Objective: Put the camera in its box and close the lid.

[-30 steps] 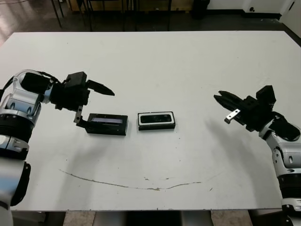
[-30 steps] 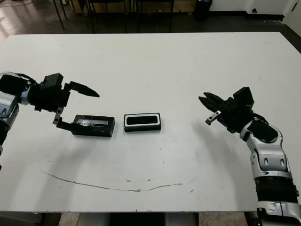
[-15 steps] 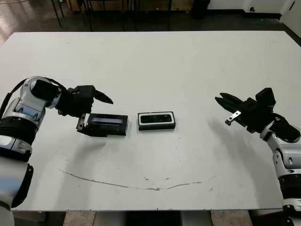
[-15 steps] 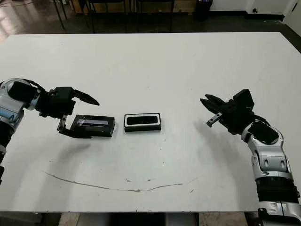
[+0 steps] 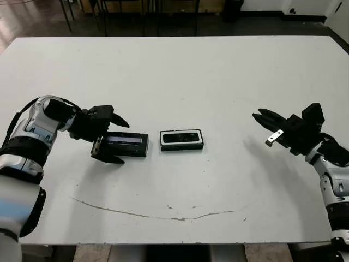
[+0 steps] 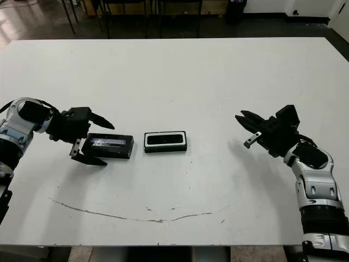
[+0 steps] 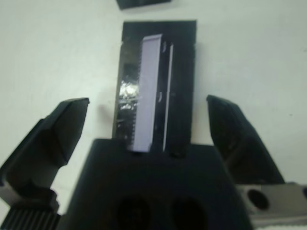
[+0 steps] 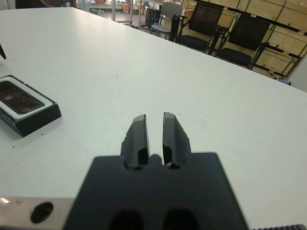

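**Left fingers spread around the end of the lid, camera sitting in the box**

Starting on the left: the left gripper was down at the surface with its fingers spread wide apart, not gripping anything. The lid, the flat black slab with the pale strip on top, lay flat right there, and its left end poked in between the two fingers. One finger sat past the far long edge, the other past the near long edge. In the left wrist view you could see white surface between each fingertip and the lid's sides, so no contact that I could make out.

Just to the right of the lid, with a small gap between them, was the box. The camera was lying inside it, a dark glossy bar framed by the white lining. The box was open on top.

Way over on the right, the right gripper hovered well apart from the box, pointing toward the middle of the surface. Its fingers were nearly pressed together with only a thin slit between them, and nothing was in them.
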`<control>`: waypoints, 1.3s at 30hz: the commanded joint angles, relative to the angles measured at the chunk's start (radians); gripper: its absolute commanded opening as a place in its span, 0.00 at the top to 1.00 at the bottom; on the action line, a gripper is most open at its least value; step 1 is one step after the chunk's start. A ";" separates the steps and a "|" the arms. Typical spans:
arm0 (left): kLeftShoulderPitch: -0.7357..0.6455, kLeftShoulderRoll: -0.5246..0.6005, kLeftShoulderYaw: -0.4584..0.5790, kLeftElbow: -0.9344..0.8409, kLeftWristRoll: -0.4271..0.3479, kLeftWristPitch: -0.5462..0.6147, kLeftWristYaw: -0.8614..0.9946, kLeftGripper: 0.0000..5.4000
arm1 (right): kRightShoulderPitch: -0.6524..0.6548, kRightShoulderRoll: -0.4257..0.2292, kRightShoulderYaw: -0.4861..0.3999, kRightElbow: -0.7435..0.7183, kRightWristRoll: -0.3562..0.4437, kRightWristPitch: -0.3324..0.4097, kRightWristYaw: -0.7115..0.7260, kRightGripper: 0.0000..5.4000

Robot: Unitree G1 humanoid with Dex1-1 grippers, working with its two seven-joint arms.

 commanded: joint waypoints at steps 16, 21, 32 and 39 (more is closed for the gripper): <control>0.010 0.036 -0.017 0.112 0.061 0.117 -0.013 0.65 | 0.006 -0.013 0.030 0.001 -0.034 0.009 0.008 1.00; 0.023 0.043 0.025 0.109 0.008 0.178 -0.076 0.74 | 0.005 -0.012 0.040 -0.008 -0.043 0.021 -0.001 1.00; 0.241 0.075 0.304 -0.295 -0.259 0.384 0.049 0.76 | 0.013 0.005 0.043 -0.017 -0.030 0.040 -0.012 1.00; 0.447 0.012 0.417 -0.694 -0.362 0.488 0.344 0.76 | 0.027 0.025 0.044 -0.068 -0.018 0.082 -0.040 1.00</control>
